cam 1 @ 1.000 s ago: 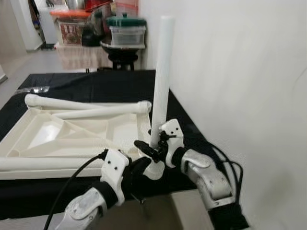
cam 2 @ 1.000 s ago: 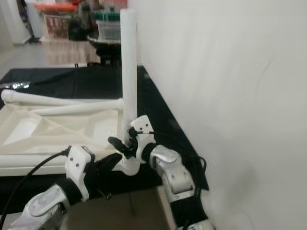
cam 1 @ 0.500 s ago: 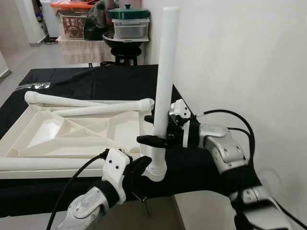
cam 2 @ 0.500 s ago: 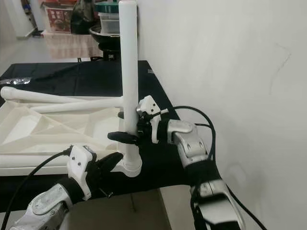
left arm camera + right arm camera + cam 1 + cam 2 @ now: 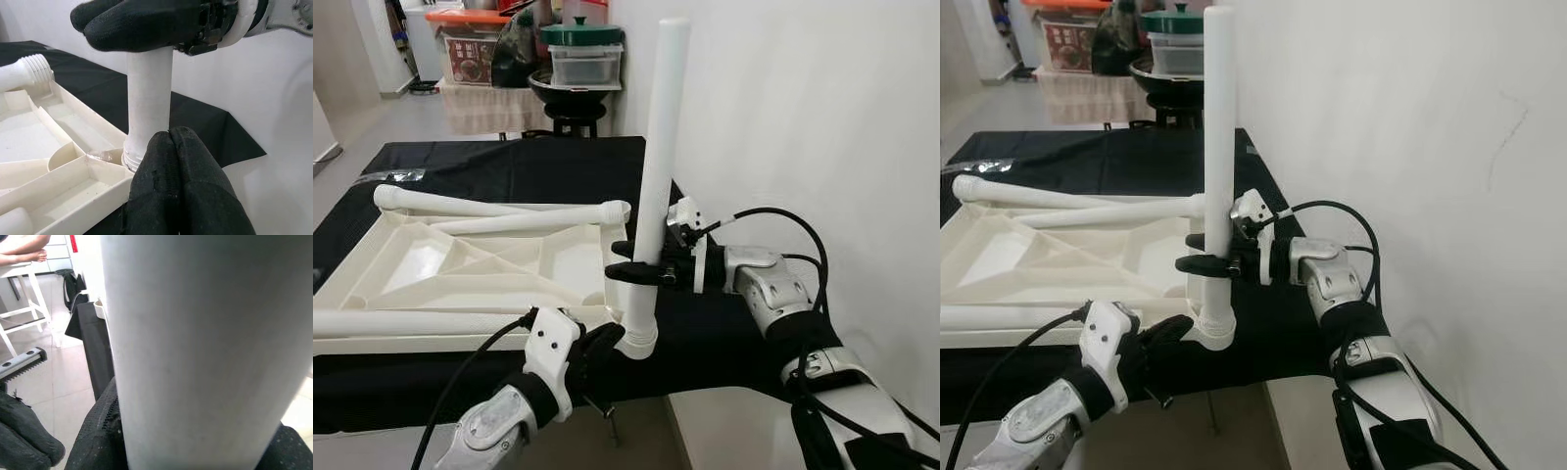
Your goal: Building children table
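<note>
Table leg (image 5: 660, 147), a long white tube, stands upright at the near right corner of the upturned white tabletop (image 5: 460, 269), its lower end set into the corner socket (image 5: 636, 341). My right claw (image 5: 641, 262) is clamped on that leg partway up, black fingers (image 5: 628, 274) wrapped around the tube from the right, my silver right arm (image 5: 773, 294) reaching in level from beside the white wall (image 5: 803, 127). In my right wrist view the tube (image 5: 195, 347) is pressed between the dark pads (image 5: 95, 431). My left claw (image 5: 602, 343) sits low at the corner, just beside the base of the leg; in my left wrist view its two fingers (image 5: 181, 191) are pressed together, tips up against the foot of the tube (image 5: 148, 110) where it meets the socket collar. I cannot tell whether they actually touch the collar. The tabletop lies underside up on a black cloth (image 5: 509, 171) that covers the work surface. Two more white legs (image 5: 499, 208) lie across its far edge, one with a threaded end (image 5: 29, 71), and another leg (image 5: 411, 321) lies along the near edge. Beyond the cloth, well apart, stand a round stool (image 5: 570, 98) carrying a clear box with a green lid (image 5: 579, 54) and a storage bin with an orange lid (image 5: 470, 49)
</note>
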Robot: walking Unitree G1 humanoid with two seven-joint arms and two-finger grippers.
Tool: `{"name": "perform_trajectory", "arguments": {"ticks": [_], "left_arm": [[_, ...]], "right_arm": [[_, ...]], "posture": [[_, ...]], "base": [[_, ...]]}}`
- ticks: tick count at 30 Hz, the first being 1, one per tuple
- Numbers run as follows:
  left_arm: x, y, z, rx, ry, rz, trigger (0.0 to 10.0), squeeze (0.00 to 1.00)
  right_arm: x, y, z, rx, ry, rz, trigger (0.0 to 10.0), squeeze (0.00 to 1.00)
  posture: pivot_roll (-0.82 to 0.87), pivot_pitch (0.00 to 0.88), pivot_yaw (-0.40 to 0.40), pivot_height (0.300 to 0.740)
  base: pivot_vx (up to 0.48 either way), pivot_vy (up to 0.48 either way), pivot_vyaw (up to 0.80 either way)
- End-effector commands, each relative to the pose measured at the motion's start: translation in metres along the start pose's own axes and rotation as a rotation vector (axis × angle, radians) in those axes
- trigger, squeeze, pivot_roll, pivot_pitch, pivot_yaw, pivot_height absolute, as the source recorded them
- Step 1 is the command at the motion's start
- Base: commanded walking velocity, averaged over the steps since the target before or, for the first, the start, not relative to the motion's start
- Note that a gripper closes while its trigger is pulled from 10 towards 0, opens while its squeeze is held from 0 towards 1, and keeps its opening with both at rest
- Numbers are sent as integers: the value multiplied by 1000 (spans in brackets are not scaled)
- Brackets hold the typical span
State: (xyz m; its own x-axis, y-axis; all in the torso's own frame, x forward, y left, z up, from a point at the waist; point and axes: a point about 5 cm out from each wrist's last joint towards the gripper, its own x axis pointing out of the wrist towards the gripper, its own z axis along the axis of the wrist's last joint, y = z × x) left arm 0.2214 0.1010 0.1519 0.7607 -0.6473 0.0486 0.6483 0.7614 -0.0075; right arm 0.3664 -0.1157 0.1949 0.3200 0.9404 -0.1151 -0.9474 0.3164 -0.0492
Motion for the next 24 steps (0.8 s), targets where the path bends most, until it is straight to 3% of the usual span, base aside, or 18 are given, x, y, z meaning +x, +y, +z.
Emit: {"name": "perform_trajectory", "arguments": {"ticks": [1, 3, 4, 5, 6, 7, 8, 9, 11, 18, 19, 20, 21, 22, 24], "left_arm": [[-3, -5, 2, -2, -6, -7, 10000, 0], [-3, -5, 2, -2, -6, -7, 10000, 0], [-4, -6, 3, -2, -6, -8, 10000, 0], [-4, -6, 3, -2, -6, -8, 10000, 0], [-6, -6, 5, -3, -6, -7, 10000, 0], [-6, -6, 5, -3, -6, -7, 10000, 0], [-8, -5, 6, -3, -5, -5, 10000, 0], [-8, -5, 6, -3, -5, -5, 10000, 0], [-9, -4, 6, -4, -1, -6, 10000, 0], [-8, -3, 5, -3, 1, -6, 10000, 0], [-7, -3, 5, 0, -2, -1, 10000, 0], [-7, -3, 6, 3, -4, 4, 10000, 0], [-6, -2, 6, 4, -5, 7, 10000, 0], [-5, -2, 6, 5, -7, 8, 10000, 0], [-5, -2, 6, 5, -7, 9, 10000, 0]], "right_arm": [[-8, -8, -32, 37, 146, -289, 0, 0], [-8, -8, -32, 37, 146, -289, 0, 0], [-9, -8, -41, 49, 195, -400, 0, 0], [-9, -8, -41, 49, 195, -400, 0, 0], [3, 9, -57, 106, 165, -604, 0, 0], [3, 9, -57, 106, 165, -604, 0, 0], [11, 25, -63, 164, 125, -770, 0, 0], [11, 25, -63, 164, 125, -770, 0, 0], [21, 32, -56, 196, 60, -966, 0, 0], [48, 24, -31, 138, -9, -888, 0, 0], [54, 24, -25, 138, -24, -865, 1412, 0], [59, 26, -18, 115, -33, -824, 10000, 0], [62, 28, -14, 99, -35, -799, 10000, 0], [63, 28, -12, 97, -44, -760, 10000, 1000], [63, 28, -11, 96, -49, -736, 10000, 1000]], "posture": [[13, 0, -102, 740], [13, 0, -102, 740], [14, 0, -105, 740], [14, 0, -105, 740], [11, 5, -104, 740], [11, 5, -104, 740], [-1, 16, -83, 740], [-1, 16, -83, 740], [-2, 5, -77, 740], [6, 0, -87, 740], [3, 0, -92, 740], [2, 0, -90, 740], [2, 0, -91, 740], [1, 0, -91, 740], [1, 0, -93, 740]], "base": [[0, 0, 0], [0, 0, 0], [0, 0, 0], [0, 0, 0], [0, 0, 0], [0, 0, 0], [0, 0, 0], [0, 0, 0], [0, 0, 0], [0, 0, 0], [0, 0, 0], [0, 0, 0], [0, 0, 0], [0, 0, 0], [0, 0, 0]]}}
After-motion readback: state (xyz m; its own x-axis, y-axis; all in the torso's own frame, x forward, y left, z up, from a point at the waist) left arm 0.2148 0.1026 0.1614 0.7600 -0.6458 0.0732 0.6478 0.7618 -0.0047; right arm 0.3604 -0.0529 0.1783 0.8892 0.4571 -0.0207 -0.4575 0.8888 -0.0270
